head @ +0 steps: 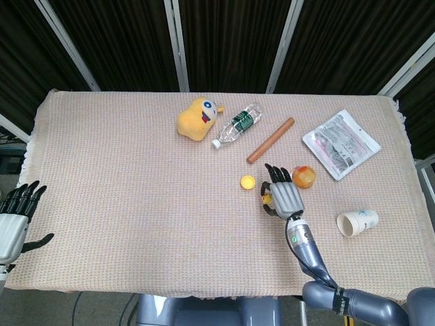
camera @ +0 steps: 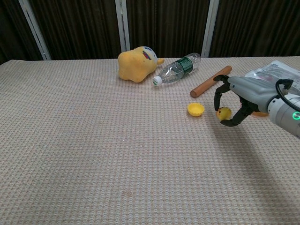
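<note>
R hand (camera: pixel 234 105) pinched small yellow ball (camera: pixel 224 113), lifted above bench (camera: pixel 93 154), just right of yellow cap (camera: pixel 196 109). L hand (head: pixel 15 221) open, over bench's left edge.

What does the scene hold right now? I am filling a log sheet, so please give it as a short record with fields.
Right hand: pinches a small yellow ball above the table, beside the yellow cap
Left hand: over the table's left edge, fingers apart, holds nothing
Behind the right hand: wooden rolling pin, orange capsule ball
Far side: yellow plush toy, lying plastic bottle
Right side: foil packet, paper cup on its side
</note>
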`<state>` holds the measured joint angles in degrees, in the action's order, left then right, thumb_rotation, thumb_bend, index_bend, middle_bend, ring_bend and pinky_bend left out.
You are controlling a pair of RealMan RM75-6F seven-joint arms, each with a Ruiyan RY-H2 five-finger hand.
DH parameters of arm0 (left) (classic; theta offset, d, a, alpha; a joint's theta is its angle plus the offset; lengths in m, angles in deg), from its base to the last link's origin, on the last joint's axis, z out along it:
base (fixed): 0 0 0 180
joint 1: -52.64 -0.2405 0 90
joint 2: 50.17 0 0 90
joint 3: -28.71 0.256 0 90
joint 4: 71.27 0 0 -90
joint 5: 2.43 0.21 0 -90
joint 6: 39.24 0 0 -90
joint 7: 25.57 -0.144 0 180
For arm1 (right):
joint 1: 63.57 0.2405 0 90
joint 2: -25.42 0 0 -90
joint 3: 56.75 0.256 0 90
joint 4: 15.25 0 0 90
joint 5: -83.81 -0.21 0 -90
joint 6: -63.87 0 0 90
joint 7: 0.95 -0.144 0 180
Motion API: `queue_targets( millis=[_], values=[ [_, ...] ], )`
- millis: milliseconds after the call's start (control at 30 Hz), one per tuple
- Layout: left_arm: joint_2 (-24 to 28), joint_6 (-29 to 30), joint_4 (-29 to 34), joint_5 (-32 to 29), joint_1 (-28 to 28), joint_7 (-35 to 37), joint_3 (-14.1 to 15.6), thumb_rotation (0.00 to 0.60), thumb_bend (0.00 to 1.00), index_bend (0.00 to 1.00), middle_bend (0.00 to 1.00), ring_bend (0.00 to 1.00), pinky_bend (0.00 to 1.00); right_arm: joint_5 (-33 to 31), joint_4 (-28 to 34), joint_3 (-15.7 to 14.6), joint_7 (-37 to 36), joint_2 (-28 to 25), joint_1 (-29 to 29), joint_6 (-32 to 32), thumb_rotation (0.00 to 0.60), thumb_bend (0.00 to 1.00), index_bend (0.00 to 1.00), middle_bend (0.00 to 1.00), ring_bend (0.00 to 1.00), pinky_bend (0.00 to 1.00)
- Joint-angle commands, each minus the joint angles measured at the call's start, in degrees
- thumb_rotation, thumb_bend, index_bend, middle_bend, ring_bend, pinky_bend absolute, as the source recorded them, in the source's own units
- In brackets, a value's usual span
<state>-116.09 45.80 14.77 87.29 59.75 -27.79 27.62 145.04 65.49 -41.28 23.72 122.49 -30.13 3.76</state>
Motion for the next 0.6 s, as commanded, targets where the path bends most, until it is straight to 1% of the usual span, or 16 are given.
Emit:
queue_targets(
  millis=[33,333,600],
  values=[
    [-0.01,-0.10,-0.06,0.02,0.05,0.80,0.05,0.600,0.00,0.00,0.00,0.00,0.10,-1.08,-2.25,0.97,0.00,1.47,1.73,1.74,0.600,0.24,0.54,0.00,0.00,0.00],
    [0.16,-0.55,0.00,-0.04,0.38,2.19,0.00,0.600,0.00,0.00,0.00,0.00,0.10,-2.35,-9.24,2.92,-1.82,4.90,6.31,5.72,0.600,0.24,0.54,0.00,0.00,0.00],
    [0.42,-1.09,0.37,-0.12,0.65,2.67,0.06,0.600,0.00,0.00,0.00,0.00,0.10,-2.69,-14.01,3.67,-3.67,6.56,9.01,8.10,0.600,0.24,0.54,0.00,0.00,0.00]
  ],
)
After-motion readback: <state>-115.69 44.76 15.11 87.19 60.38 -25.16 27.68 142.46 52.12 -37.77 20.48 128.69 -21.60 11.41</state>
